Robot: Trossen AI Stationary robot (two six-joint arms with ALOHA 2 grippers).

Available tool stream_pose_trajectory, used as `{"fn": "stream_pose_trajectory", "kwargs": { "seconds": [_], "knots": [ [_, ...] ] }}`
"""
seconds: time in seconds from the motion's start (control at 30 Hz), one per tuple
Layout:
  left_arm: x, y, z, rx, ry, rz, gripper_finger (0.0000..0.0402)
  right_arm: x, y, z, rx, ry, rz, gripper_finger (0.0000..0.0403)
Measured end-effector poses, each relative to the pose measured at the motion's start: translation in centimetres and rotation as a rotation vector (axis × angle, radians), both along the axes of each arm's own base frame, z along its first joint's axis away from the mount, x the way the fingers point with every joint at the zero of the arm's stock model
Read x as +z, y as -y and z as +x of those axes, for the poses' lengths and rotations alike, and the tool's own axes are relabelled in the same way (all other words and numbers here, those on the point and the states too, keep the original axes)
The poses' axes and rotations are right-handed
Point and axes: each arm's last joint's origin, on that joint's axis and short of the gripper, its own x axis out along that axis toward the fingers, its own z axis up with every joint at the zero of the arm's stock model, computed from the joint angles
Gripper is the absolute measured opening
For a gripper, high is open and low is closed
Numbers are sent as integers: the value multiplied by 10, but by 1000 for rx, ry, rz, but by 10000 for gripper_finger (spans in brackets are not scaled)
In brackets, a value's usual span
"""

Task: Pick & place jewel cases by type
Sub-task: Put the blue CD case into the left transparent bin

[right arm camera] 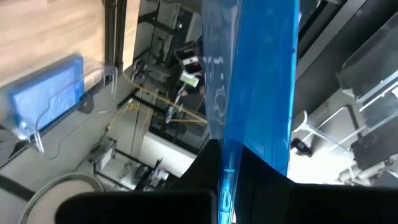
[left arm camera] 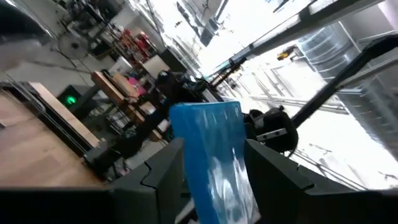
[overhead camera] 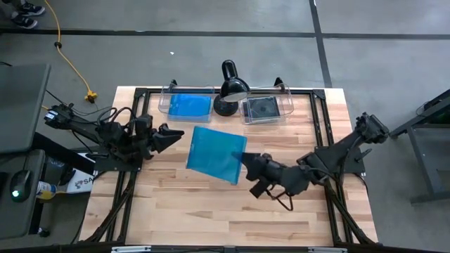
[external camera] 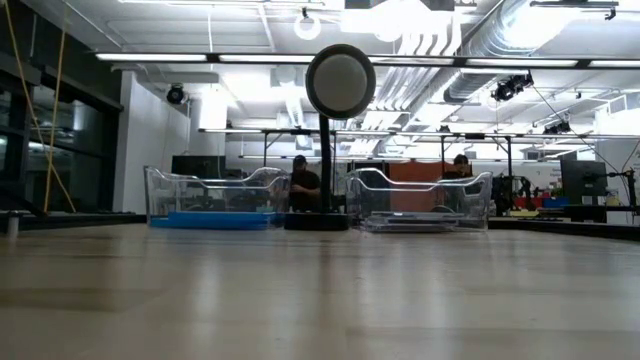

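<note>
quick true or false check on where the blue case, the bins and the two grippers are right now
1. A blue case is held up between the two arms, above the table. True.
2. The right gripper is open and holds nothing. False: it is shut on the blue case's edge.
3. The left bin holds blue cases. True.
4. The right bin is full of blue cases. False: what shows in it is a dark case.
5. The left gripper rests on the table far from the case. False: its fingers are just short of the blue case's other edge.
6. A black lamp stands between the two bins. True.
</note>
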Motion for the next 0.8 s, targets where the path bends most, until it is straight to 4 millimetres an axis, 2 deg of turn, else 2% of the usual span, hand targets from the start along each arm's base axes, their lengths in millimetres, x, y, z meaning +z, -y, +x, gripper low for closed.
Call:
{"fn": "stream_pose_trajectory", "kwargs": {
  "seconds": [0.27, 0.8],
  "knots": [
    [-12, 5, 4, -144, -105, -89, 166, 1, -7, -3, 55, -6, -14, 0],
    [-16, 6, 5, -193, -140, -112, 166, 3, -2, 2, 114, 9, 5, 0]
  ]
}}
